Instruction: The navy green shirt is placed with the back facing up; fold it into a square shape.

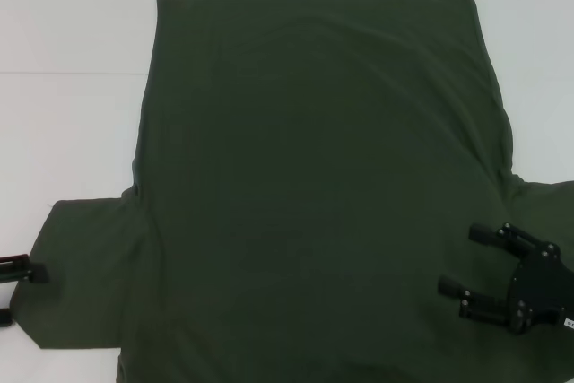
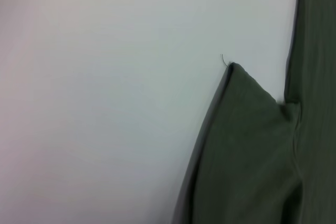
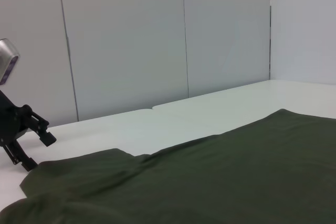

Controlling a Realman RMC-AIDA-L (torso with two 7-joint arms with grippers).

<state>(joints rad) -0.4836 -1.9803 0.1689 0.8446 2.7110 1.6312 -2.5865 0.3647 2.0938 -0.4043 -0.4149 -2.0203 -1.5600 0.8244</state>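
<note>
**Shirt flat on table, both grippers at the sleeves**

No writing readable anywhere: the shirt (image 1: 314, 186) shows only plain dark olive cloth, no letters, label or brand. Small white tag on the right gripper body, too small to read. No containers in view.

Shirt lies spread flat on the white table (image 1: 63, 33), filling most of the head view. One straight edge runs across at 12 o'clock; the body widens toward 6 o'clock and runs off the frame there. One short sleeve sticks out at 8 o'clock, the other at 4 o'clock. Cloth mostly smooth, with a soft crease near the 4 o'clock sleeve seam.

Right gripper (image 1: 471, 268) sits at 4 o'clock over the shirt, beside the sleeve seam. Its two black fingers (image 1: 484, 234) are spread well apart, pointing toward the shirt's middle, nothing between them.

Left gripper (image 1: 20, 293) is at 8 o'clock, at the frame edge, right by the sleeve's outer hem. Fingers parted, nothing gripped. Right wrist view shows it (image 3: 35, 149) across the shirt, just off the sleeve corner, above the table.

Left wrist view: sleeve corner (image 2: 233, 69) on bare table, a loose thread at its tip.

Grey wall panels (image 3: 131, 40) behind the table.
</note>
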